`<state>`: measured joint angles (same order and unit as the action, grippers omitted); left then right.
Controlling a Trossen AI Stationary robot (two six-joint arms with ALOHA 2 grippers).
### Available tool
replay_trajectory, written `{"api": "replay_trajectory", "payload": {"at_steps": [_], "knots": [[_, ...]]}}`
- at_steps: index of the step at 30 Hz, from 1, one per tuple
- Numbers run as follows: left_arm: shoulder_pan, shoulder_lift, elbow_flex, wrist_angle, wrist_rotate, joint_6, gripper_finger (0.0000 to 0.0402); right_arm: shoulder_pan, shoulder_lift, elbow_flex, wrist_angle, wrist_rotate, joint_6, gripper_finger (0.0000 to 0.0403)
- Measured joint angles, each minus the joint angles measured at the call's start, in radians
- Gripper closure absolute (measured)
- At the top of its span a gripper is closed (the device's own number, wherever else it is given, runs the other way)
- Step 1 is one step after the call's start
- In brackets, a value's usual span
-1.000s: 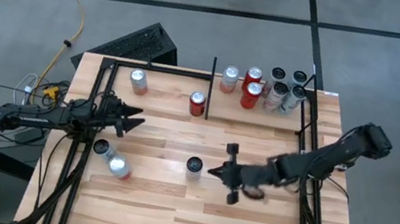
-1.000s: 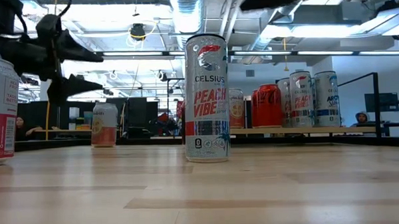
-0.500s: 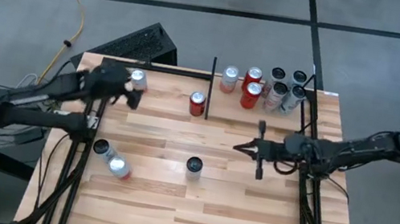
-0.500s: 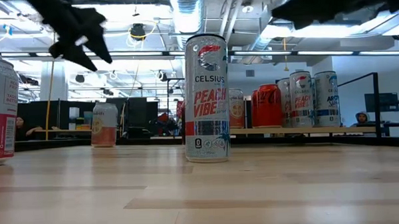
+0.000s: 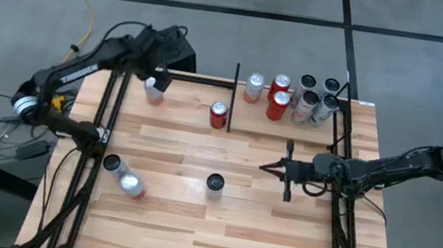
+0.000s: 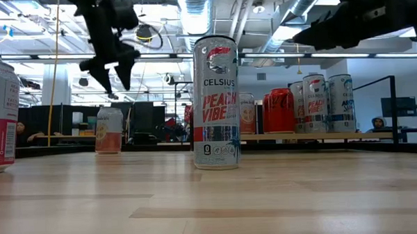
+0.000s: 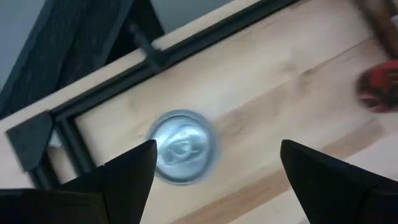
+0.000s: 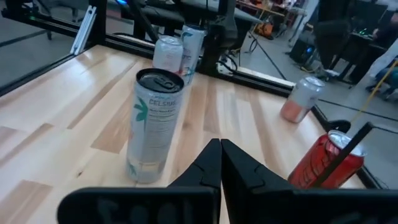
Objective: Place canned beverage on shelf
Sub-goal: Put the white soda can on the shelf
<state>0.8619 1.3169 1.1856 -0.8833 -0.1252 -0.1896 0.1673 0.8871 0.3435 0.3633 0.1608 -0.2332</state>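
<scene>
- Canned beverage in play looks to be the pale pink-and-silver aluminium can (image 5: 153, 90) standing upright at the far left corner of the light wooden plank desk (image 5: 223, 223), just inside the black rail and left of the short black divider bar (image 5: 233, 99).
- Shelf area right of that divider, framed by thin black metal rails (image 5: 342, 117), already carries a cluster of upright cans, red and silver (image 5: 293, 98); the pink can stands well apart from it.
- Left tool (image 7: 211, 180) hangs directly above the can's silver lid (image 7: 180, 155), fingers parted wide with nothing between them.
- Right tool (image 5: 273, 166) waits over the desk's right side, pinched shut and empty.
- Handling, as a judgement: a thin-walled cylinder, rigid if full, smooth and fairly slippery, easily dented or tipped. Take it across the mid-body with both pads square, below the rim, and keep it upright.
</scene>
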Motion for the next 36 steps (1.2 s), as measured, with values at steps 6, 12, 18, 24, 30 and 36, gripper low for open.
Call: {"api": "replay_trajectory", "payload": {"at_steps": [6,12,18,24,30,36], "knots": [[0.056,0.110,0.018,-0.016,-0.015,0.031,0.0074,0.003,0.000,0.000,-0.008,-0.002,0.022,0.0375],[0.066,0.178,0.022,-0.026,0.023,0.056,0.0074,0.010,0.001,0.000,-0.009,-0.003,0.030,0.0375],[0.066,0.191,0.020,-0.027,-0.041,0.066,0.0074,0.010,0.001,0.000,-0.011,-0.006,0.031,0.0375],[0.065,0.190,0.020,-0.024,0.007,0.081,0.0074,0.010,0.001,0.000,-0.015,-0.006,0.026,0.0375],[0.063,0.189,0.049,-0.027,0.043,0.091,0.0074,0.008,0.001,0.000,-0.018,-0.006,0.014,0.0375],[0.065,0.189,0.095,-0.024,0.015,0.100,0.0074,0.008,0.001,0.000,-0.019,-0.006,-0.001,0.0375]]}}
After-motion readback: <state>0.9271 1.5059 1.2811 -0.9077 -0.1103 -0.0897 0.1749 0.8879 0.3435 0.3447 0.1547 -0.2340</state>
